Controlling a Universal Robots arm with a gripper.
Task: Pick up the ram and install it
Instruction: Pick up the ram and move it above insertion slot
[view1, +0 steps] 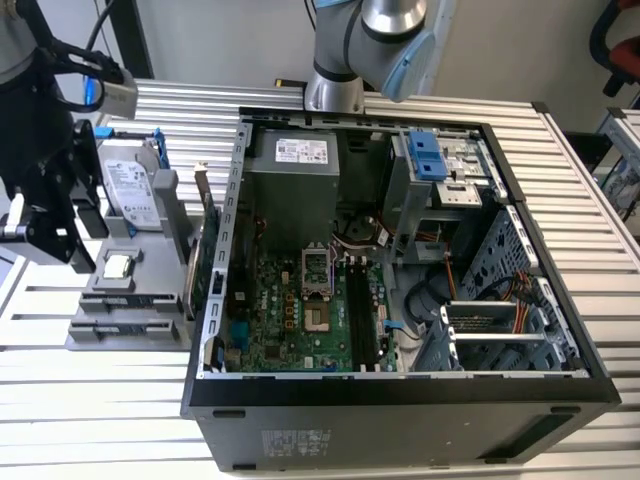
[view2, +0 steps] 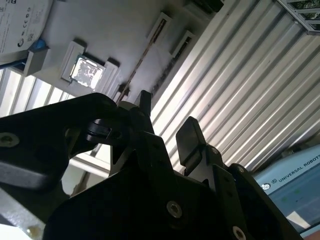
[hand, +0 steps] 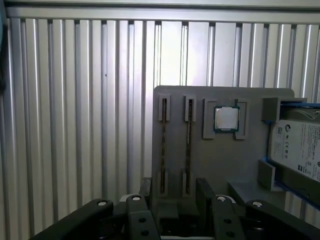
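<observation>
Two ram sticks stand on edge in narrow slots of a grey holder (hand: 225, 165): one ram stick (hand: 163, 145) and a second (hand: 188, 145) beside it. In the second wrist view a ram stick (view2: 142, 60) shows as a thin line. My gripper (hand: 175, 192) hovers above the holder's near end, open, with nothing between its black fingers (hand: 145, 187). In the exterior view the gripper (view1: 75, 255) hangs over the holder (view1: 120, 320) at that view's left. The long black memory slots (view1: 357, 318) lie on the motherboard inside the open computer case (view1: 400, 395).
On the holder also sit a processor chip (hand: 226, 118), a silver hard drive with blue frame (view1: 132, 190) and a green expansion card (view1: 205, 250) against the case's side. The arm's base (view1: 335, 85) stands behind the case. A ribbed metal table (hand: 75, 125) surrounds everything.
</observation>
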